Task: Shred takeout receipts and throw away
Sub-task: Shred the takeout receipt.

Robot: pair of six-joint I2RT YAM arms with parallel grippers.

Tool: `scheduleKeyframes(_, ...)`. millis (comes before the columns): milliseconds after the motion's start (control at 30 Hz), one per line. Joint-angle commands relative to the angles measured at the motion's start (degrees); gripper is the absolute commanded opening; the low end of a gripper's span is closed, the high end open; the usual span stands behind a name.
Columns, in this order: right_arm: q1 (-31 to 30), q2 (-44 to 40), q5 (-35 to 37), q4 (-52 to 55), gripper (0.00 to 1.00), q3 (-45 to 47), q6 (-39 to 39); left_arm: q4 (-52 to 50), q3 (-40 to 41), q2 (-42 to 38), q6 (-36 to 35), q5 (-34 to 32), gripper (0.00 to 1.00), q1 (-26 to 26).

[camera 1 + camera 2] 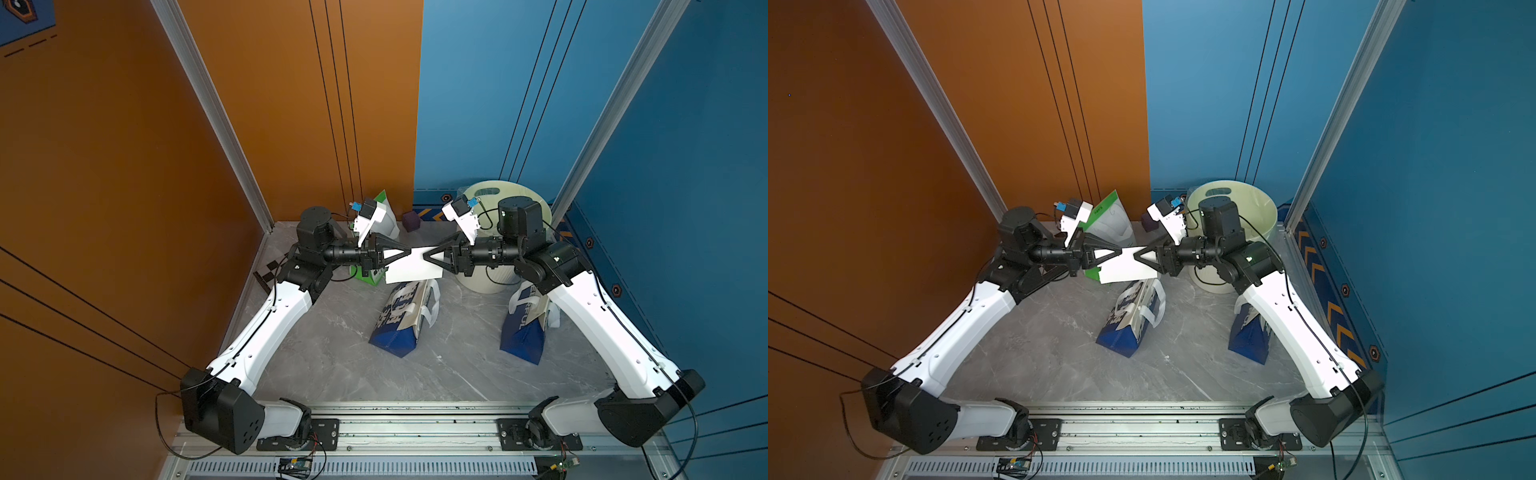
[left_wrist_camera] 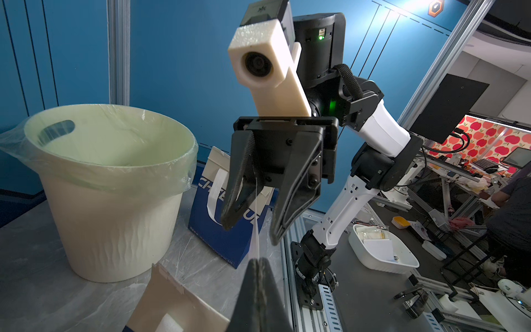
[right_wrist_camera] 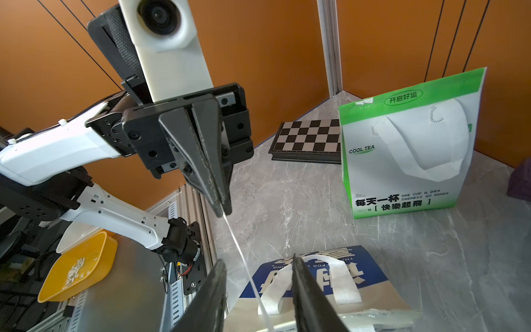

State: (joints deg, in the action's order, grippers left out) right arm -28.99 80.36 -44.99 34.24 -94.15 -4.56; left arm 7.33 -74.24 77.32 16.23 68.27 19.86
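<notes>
We see left gripper (image 3: 222, 211) pinched tight on one end of takeout receipt (image 1: 411, 272). Receipt is held in air above blue-and-white bag (image 1: 399, 332). Our right gripper (image 2: 253, 234): jaws apart, straddling receipt's other end, not clamping. White bin (image 1: 473, 283) stands just beyond, on marble tabletop (image 1: 332, 353).

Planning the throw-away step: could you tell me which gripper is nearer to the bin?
Right. The right gripper is close beside the bin, open around the receipt; the left gripper pinches the receipt farther away.
</notes>
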Motion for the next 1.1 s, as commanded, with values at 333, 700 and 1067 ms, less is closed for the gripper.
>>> scheduleKeyframes(333, -1.48, 1.74, -0.58, -2.42, 0.00, -2.97, -0.34, 0.75, -0.38, 0.47, 0.08, 2.26, 0.00, 0.27)
scheduleKeyframes(700, -13.03, -1.26, 39.42, -4.90, 0.00, 0.91, 21.03, 0.67, -4.35, 4.68, 20.31, -10.81, 0.00, -1.86)
scheduleKeyframes(1067, -21.16, -13.25, 35.04, -20.76, 0.00, 16.57, 36.02, -11.47, -8.11, 6.62, 14.28, -23.56, 0.00, -3.43)
